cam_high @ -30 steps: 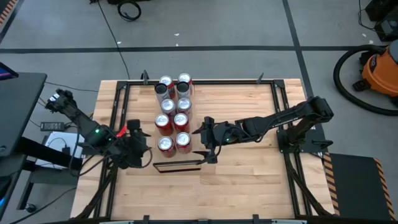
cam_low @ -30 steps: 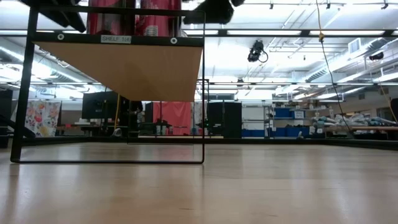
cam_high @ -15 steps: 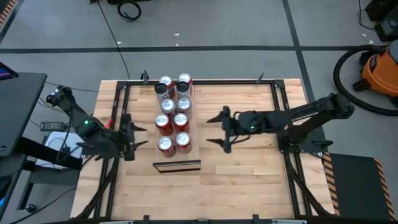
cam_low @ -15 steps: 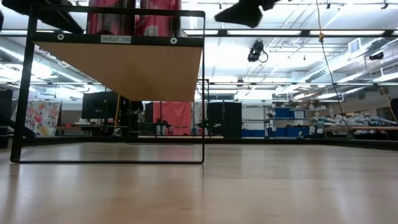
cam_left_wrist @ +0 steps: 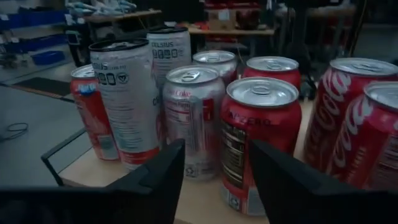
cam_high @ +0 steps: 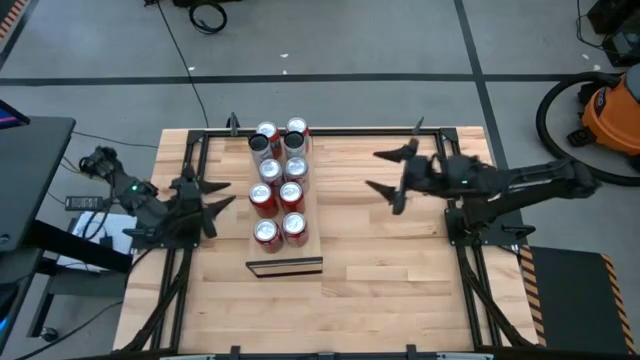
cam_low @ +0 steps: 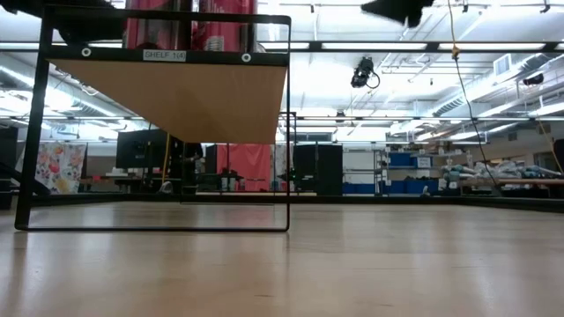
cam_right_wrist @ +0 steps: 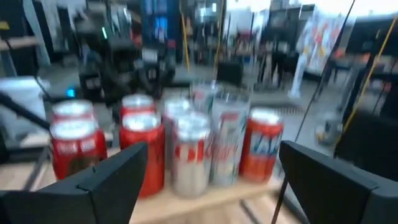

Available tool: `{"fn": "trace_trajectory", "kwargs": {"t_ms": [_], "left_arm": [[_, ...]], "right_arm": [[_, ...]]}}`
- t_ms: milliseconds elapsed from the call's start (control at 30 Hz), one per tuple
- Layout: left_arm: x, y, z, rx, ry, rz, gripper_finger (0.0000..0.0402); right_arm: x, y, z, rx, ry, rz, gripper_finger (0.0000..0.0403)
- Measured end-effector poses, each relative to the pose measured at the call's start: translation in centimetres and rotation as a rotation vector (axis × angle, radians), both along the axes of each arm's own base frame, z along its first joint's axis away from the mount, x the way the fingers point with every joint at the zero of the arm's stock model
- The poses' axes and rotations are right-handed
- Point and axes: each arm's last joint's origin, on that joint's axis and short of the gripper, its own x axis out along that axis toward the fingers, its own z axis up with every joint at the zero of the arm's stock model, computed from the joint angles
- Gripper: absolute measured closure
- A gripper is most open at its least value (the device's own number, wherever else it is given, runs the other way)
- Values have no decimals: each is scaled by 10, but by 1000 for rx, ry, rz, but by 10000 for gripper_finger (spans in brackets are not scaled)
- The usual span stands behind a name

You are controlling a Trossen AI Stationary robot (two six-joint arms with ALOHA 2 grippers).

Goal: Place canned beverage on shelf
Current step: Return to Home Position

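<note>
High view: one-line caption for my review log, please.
Two rows of soda cans stand on the shelf, with the open left gripper and open right gripper clear on either side.

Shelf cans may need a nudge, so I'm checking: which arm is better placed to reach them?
Left, probably. In the high view the left hand hangs open close beside the cans; the right hand, also open, is farther off.

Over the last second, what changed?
Both arms backed away from the shelf: the left gripper drew off toward the table's left edge, the right gripper toward its right side. Both are open and empty. The cans and the shelf stayed put.
</note>
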Motion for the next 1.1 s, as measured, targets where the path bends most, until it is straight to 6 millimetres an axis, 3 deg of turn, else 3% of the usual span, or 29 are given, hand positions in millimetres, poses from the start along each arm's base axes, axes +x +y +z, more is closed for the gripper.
{"fn": "trace_trajectory", "kwargs": {"t_ms": [167,333,500,667,1100], "left_arm": [[2,5,-14,-8,-69,85,245],[2,11,-26,-41,-132,140,288],[2,15,-34,-71,-204,107,337],[2,20,-44,-83,-263,102,389],[6,33,-64,-109,-317,134,389]], "right_arm": [[-21,-3,3,-68,-92,-21,30],[-32,-9,-13,-85,-191,-69,30],[-43,-20,-31,-88,-183,-133,30],[-58,-29,-44,-34,-228,-89,30],[-93,-40,-69,44,-249,-154,30]]}}
